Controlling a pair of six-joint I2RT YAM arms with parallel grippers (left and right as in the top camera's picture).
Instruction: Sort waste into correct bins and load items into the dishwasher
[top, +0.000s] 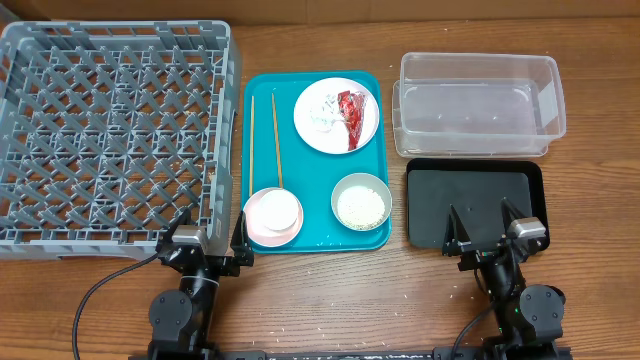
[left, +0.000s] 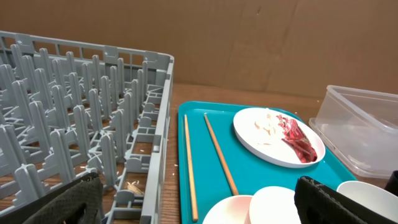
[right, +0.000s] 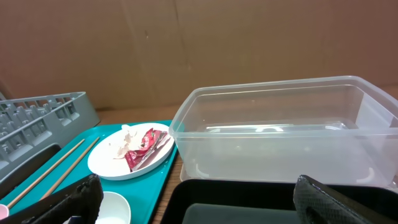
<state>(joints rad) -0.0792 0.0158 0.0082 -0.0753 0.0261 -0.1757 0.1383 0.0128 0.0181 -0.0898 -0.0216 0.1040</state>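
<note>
The plate on the teal tray carries the red wrapper and white tissue. Beside it lie two chopsticks. A white cup sits in the pink bowl, and the grey-green bowl holds rice. The dishwasher rack is at the left; the clear tub and black tray are at the right. My left gripper stands open at the rack's near corner. My right gripper stands open over the black tray's near edge.
The teal tray lies between the rack and the bins. In the left wrist view the rack wall runs close along the tray's left edge. Brown cardboard backs the table. Bare wood shows along the front edge.
</note>
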